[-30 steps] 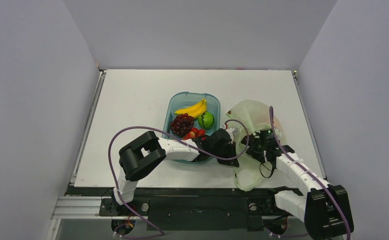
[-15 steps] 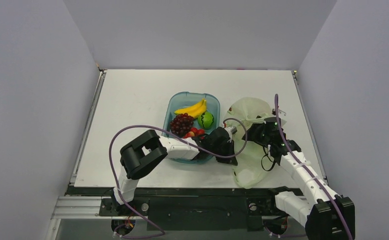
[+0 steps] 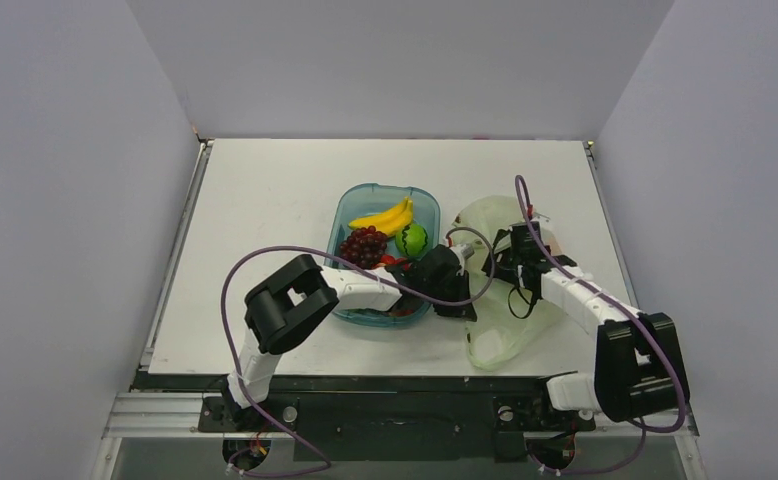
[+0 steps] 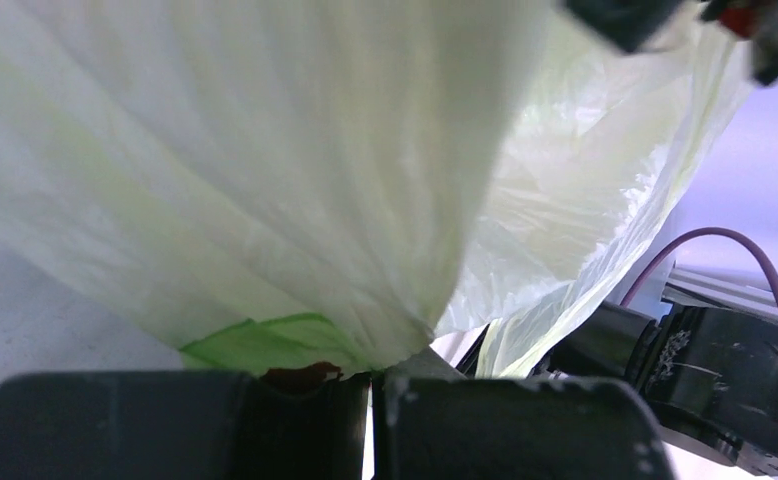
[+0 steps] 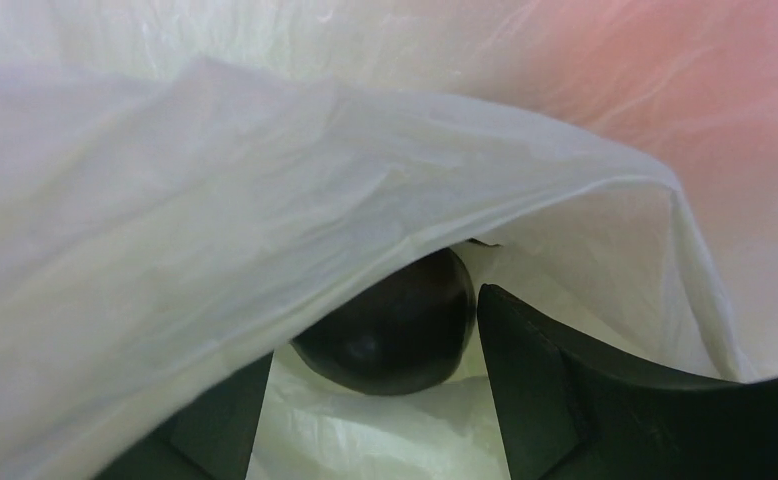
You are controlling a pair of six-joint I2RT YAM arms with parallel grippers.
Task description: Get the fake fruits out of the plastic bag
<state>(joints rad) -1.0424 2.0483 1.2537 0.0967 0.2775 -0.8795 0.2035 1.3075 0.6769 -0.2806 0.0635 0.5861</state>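
Right wrist: right pincer (image 5: 370,395) wide astride dark plum (image 5: 395,330); drooping plastic bag (image 5: 215,220) film risks getting pinched instead. Left pincer (image 4: 370,398) clamps plastic bag.

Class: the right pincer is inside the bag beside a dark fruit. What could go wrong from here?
1. A fold of the plastic bag droops over the dark plum; the open right pincer may catch film with it, or the glossy fruit may slip.
2. The left pincer pinches only a gather of bag; lifting the plum might tug that film free.
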